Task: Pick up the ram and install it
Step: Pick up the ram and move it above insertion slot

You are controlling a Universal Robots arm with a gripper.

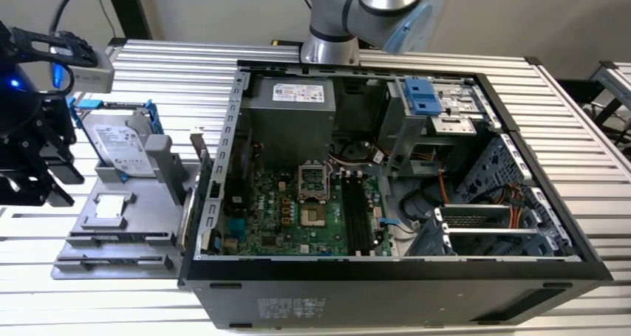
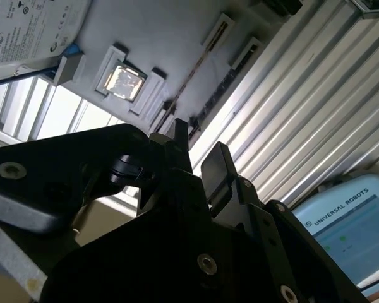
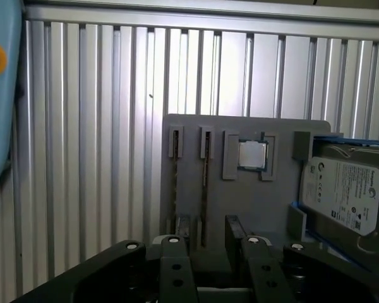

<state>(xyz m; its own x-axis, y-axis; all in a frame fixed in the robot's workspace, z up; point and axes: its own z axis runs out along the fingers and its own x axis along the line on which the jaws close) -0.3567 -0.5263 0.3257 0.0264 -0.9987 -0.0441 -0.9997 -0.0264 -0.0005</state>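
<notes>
The black two-fingered tool [image 1: 40, 181] hangs at the exterior view's left, outside the open black computer case [image 1: 394, 277], above the ribbed aluminium bench [image 1: 581, 107]. Its jaws are released and spread apart, with nothing between them; in the first wrist view the tool [image 3: 208, 243] sits over the near end of a flat grey plastic holder tray [image 3: 278, 208]. The long, thin, dark ram stick [image 3: 204, 183] stands on edge in a narrow slot of that tray, untouched, just beside a second like slot [image 3: 175, 183]. A square silver processor chip [image 3: 251, 154] lies in a recess next to it, and a silver hard drive with a blue frame [image 3: 344, 196] rests beyond. In the second wrist view one black fingertip [image 2: 218, 161] shows against the bench.
</notes>
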